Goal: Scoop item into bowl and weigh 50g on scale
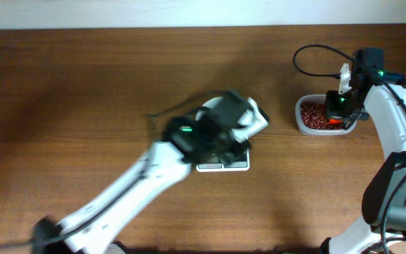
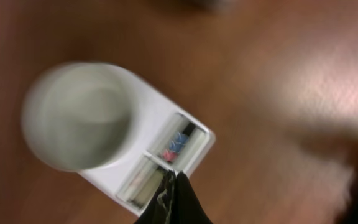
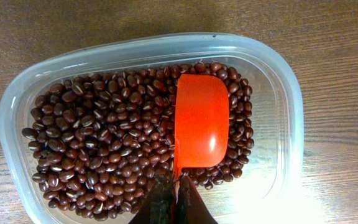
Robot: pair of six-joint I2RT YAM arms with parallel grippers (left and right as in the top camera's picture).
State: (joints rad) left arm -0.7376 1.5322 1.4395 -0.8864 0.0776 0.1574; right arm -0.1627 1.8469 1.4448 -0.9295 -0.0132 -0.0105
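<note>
While right gripper (image 3: 176, 194) pinches scoop (image 3: 201, 121) by its handle, orange cup lies on beans (image 3: 104, 137) in clear tub (image 3: 288, 93), long axis running straight away from fingers. Left gripper (image 2: 174, 200) pressed together, holding nothing, above display end of scale (image 2: 154, 115); display and buttons blurred, unreadable. Bowl (image 2: 79, 115) sits on scale's other end. Scale's long axis runs near to far, display toward robot. Tub well right of scale. Table (image 1: 83, 77) dark wood grain; pale wall (image 1: 189, 13) beyond far edge.
</note>
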